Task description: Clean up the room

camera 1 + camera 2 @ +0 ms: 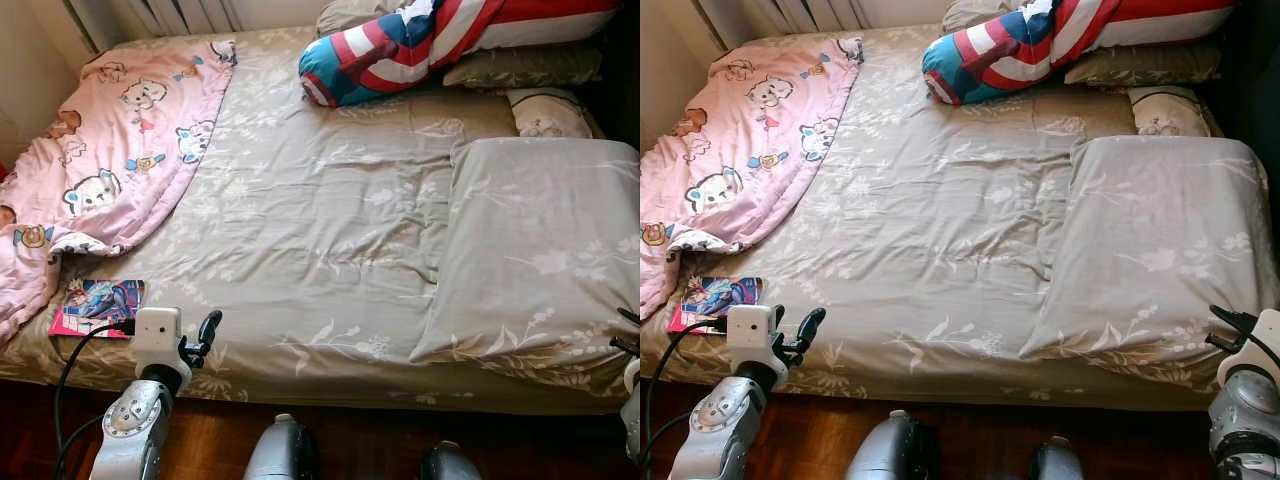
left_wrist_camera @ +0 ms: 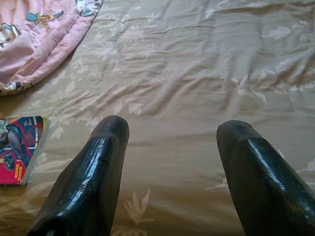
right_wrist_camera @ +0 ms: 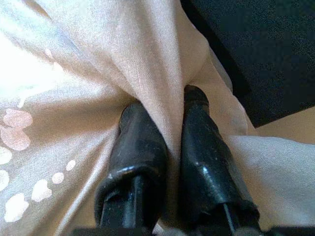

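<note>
While left gripper [image 2: 170, 132] gapes, right gripper [image 3: 167, 105] apparently pinches sheet [image 3: 147, 54].

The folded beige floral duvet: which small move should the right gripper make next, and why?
Probably pull it toward the pink cartoon-bear blanket. The right gripper has a fold of the beige floral duvet pinched, and that duvet lies doubled over on the bed's right side.

The left arm [image 1: 130, 420] is reaching forward at the robot's lower left, its wrist level. The left gripper [image 2: 170, 147] is holding its two black fingers [image 2: 93, 167] wide apart, gripping nothing. The right arm [image 1: 1240, 400] is extending at the lower right. The right gripper [image 3: 170, 105] is pinching a fold of fabric between closed fingers [image 3: 140, 147].
</note>
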You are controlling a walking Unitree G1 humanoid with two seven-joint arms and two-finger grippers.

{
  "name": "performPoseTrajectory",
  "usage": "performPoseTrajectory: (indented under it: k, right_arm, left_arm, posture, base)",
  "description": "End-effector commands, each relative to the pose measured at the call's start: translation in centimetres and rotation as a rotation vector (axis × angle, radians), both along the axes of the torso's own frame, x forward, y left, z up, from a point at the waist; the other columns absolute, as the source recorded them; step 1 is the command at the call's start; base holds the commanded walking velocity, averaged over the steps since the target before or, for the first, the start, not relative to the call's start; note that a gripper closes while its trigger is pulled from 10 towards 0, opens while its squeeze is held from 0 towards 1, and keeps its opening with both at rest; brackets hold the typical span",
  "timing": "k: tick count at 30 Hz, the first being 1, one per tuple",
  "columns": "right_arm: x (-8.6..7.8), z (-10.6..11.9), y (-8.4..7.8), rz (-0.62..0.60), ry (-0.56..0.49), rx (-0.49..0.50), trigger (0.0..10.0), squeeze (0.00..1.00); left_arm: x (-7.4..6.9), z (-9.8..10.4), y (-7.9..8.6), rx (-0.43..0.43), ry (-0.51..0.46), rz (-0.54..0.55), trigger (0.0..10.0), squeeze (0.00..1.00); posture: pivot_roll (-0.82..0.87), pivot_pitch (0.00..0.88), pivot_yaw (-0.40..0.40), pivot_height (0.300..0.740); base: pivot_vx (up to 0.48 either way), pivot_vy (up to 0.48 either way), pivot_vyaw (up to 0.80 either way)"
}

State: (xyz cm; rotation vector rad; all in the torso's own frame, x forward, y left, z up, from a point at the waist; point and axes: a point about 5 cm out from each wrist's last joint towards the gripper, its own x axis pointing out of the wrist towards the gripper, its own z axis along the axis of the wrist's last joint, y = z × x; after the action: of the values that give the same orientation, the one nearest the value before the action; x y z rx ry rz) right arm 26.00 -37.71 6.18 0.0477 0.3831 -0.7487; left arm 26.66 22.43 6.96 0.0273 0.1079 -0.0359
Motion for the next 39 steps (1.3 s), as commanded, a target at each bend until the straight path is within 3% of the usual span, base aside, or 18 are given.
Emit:
performPoseTrajectory:
  k: [1, 19, 31, 39]
  right_arm:
    - [0.15, 0.12, 0.12, 0.020, -0.004, -0.022, 0.0, 0.00]
    - [0.56, 0.64, 0.08, 0.038, 0.000, -0.049, 0.0, 0.00]
    - [0.50, 0.39, 0.22, 0.041, 0.009, -0.042, 0.0, 0.00]
    - [0.50, 0.35, 0.25, 0.035, 0.013, -0.043, 0.0, 0.00]
  left_arm:
    - [-0.79, -0.97, 0.77, 0.008, 0.053, 0.032, 10.0, 0.00]
    - [-0.98, -1.12, 0.64, 0.006, 0.058, 0.039, 10.0, 0.00]
    - [-1.21, -0.99, 1.57, 0.031, 0.060, 0.065, 10.0, 0.00]
    - [-1.17, -1.03, 1.35, 0.027, 0.061, 0.062, 10.0, 0.00]
  posture:
    - [0.04, 0.197, 0.106, 0.676]
    - [0.04, 0.202, 0.104, 0.676]
    - [0.05, 0.206, 0.103, 0.676]
    - [0.05, 0.203, 0.102, 0.676]
  base:
    - [0.000, 0.000, 0.00]
    - [0.067, 0.000, 0.00]
    - [0.264, -0.269, 0.00]
    - [0.263, -0.266, 0.00]
